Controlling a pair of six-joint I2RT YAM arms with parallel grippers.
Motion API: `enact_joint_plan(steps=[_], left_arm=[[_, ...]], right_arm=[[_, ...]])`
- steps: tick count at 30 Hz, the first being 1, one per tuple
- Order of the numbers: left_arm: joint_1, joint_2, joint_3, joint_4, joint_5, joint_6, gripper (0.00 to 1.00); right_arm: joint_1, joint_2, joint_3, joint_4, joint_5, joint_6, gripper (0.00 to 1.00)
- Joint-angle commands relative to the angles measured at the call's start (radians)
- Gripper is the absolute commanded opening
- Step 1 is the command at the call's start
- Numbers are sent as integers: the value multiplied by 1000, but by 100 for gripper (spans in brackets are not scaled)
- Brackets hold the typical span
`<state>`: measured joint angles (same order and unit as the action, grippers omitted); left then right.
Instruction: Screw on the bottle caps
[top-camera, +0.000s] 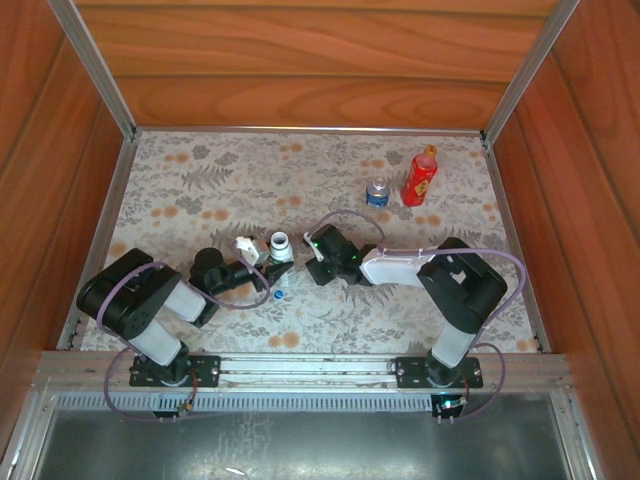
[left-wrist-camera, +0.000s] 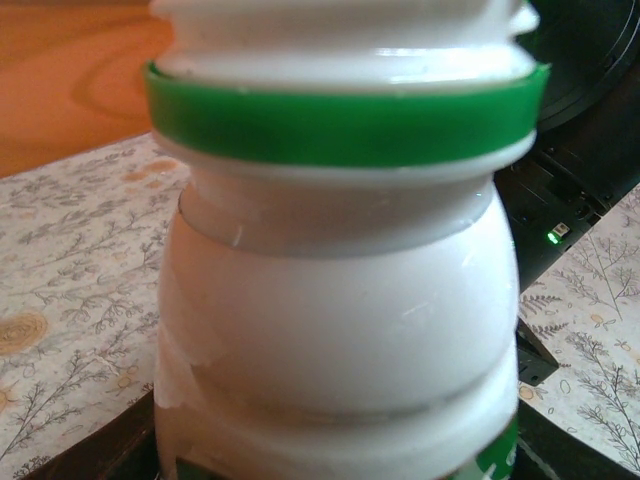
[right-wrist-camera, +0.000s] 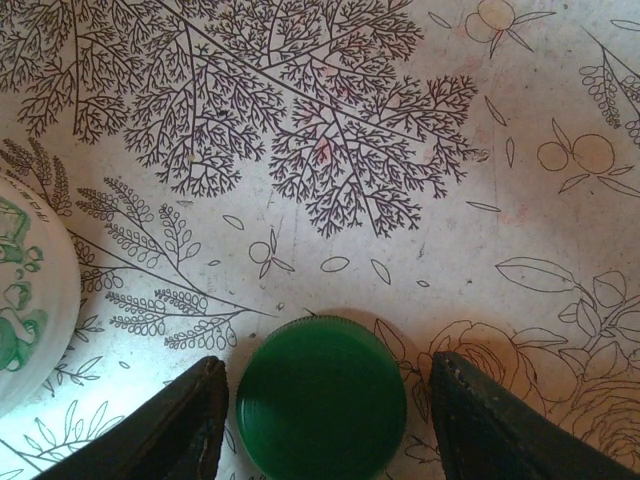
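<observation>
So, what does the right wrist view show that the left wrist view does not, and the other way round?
Right wrist, not left wrist: the green cap lying between the open fingers of the right gripper. Left wrist, not right wrist: the uncapped threaded neck and green ring of the white bottle, close up. Both: the floral table cover, and probably that bottle, at the right wrist view's left edge.

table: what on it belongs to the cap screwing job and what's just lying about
job: white bottle, green cap, blue cap, red bottle, short blue-label bottle
not the job: floral table cover, wooden walls
</observation>
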<state>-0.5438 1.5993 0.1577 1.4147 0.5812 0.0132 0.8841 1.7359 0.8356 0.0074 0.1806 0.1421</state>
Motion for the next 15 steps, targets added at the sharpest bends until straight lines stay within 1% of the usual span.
enact_joint_plan(steps=[1,8,15], left_arm=[[-4,21,10,-10,17,14,57],[-7,13,8,-11,21,16,57],[-6,22,12,-13,22,21,57]], right_arm=[[10,-6,17,-7,-5,14,56],[10,4,23,-20,-7,9,52],[11,-25,25,-42,4,15,51]])
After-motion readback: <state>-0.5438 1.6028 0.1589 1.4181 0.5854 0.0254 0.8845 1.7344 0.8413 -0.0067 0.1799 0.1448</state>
